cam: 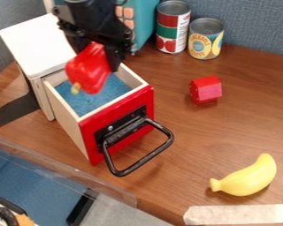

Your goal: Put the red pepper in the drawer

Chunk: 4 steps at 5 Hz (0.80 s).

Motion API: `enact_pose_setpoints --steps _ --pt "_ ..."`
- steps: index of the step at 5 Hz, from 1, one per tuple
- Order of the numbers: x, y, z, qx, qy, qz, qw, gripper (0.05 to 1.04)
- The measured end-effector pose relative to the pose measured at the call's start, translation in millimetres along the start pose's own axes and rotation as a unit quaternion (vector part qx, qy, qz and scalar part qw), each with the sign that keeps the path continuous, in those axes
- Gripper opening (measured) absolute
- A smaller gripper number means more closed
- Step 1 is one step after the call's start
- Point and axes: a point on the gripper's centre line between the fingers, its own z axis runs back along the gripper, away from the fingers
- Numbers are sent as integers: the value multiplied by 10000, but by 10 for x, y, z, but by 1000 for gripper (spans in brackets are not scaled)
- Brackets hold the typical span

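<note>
The red pepper (pixel 89 68) hangs stem down over the pulled-out drawer (pixel 117 126), its stem end above the blue lining. Just above it, the black gripper (pixel 97 50) holds the pepper between its fingers, at the upper left of the camera view. The drawer has wooden sides, a red front and a black handle, and its floor is partly hidden behind the pepper.
The white cabinet top (pixel 37 44) stands behind the drawer. Two cans (pixel 173 28) are at the back, a small red block (pixel 206 89) lies right of the drawer, and a yellow banana (pixel 247 177) lies at the lower right. The table edge (pixel 61 170) runs along the lower left.
</note>
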Motion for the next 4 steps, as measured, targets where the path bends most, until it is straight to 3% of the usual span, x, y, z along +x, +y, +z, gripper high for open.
enact_pose_setpoints --steps 2,3,4 --pt "-61 146 -236 323 -308 896 9950 741" --pt "-30 166 -330 371 -505 1436 9876 741" --pt "-21 177 -421 386 -511 1921 9793 741"
